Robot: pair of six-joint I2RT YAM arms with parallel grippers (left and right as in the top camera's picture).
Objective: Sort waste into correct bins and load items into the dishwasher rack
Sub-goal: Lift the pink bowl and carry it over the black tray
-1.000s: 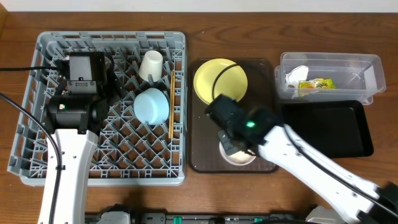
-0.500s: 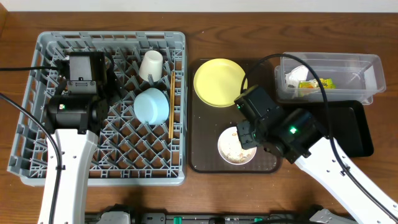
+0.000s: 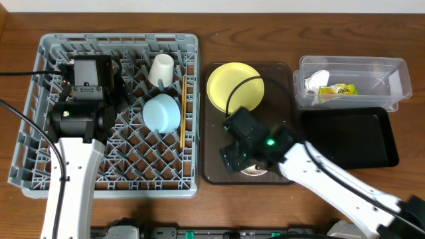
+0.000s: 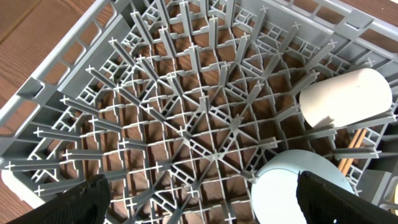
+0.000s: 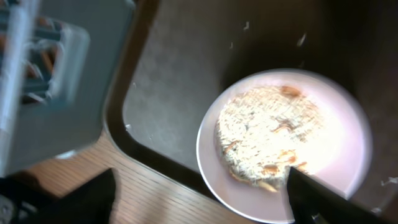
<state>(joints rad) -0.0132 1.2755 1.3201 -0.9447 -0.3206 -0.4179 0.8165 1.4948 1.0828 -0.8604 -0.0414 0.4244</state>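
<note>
Judging by how things lie, the job is a good way past the middle. In the dishwasher rack (image 3: pixel 119 41) sit the cream cup (image 3: pixel 161 68), tipped among the pegs near the far edge, the light blue bowl (image 3: pixel 163 113) just in front of it, and the wooden chopsticks (image 3: pixel 182 109) laid along the bowl's right side. The clear tub (image 3: pixel 392 73) at the far right of the surface (image 3: pixel 279 33) holds both the crumpled tissue (image 3: pixel 317 78) and the green-and-yellow wrapper (image 3: pixel 339 89), which touch each other. The black tray (image 3: pixel 345 136) just in front of the tub has nothing in it.

What is left sits on the brown serving tray (image 3: pixel 211 143) between the rack and the bins. The yellow plate (image 3: pixel 234 83) is at its far end and the small white bowl (image 5: pixel 283 143) at its near end, with the beige crumbs (image 5: pixel 264 134) in a patch on the bowl's bottom. The right gripper (image 5: pixel 193 202) hangs directly over that bowl with its fingers spread wide and nothing between them. The right wrist view is smeared, so I cannot say whether either finger touches the rim. The left gripper (image 4: pixel 214 205) hovers over the bare far-left part of the rack, fingers likewise spread and empty.

The step in hand looks to be the bowl: crumbs tipped out, most likely into the black tray, then bowl and plate set among the rack's free pegs.
</note>
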